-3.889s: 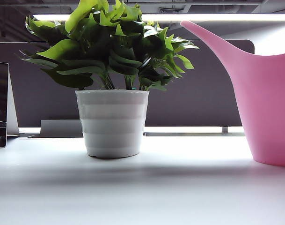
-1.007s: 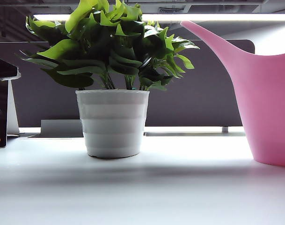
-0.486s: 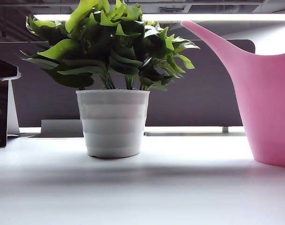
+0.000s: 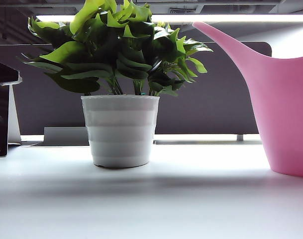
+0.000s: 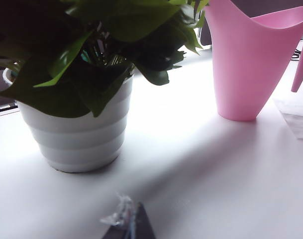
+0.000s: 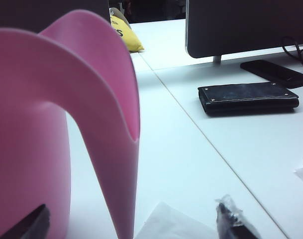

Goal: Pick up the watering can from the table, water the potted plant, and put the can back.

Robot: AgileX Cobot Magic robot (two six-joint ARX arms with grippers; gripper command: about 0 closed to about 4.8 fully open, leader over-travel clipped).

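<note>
Watering can [image 4: 285, 114] stood upright on table [image 4: 156, 209], right of potted plant [image 4: 120, 84], spout arcing over toward leaves; not lifted. Vs. earlier ext. frames: can and plant in same spots, nothing shifted. Only left gripper's tip in ext. view, at left edge. Right gripper [image 6: 131, 221] sat low, close against can's handle loop, jaws spread full-wide w/ handle column between tips, not clamped — judged pre-grasp, pickup not yet begun. Left gripper [image 5: 127, 225] above table near pot; only one tip showed, jaw state: can't tell; nothing seen held. Wallet [image 6: 248, 97] and phone [image 6: 274, 72] lay well beyond the can.
</note>
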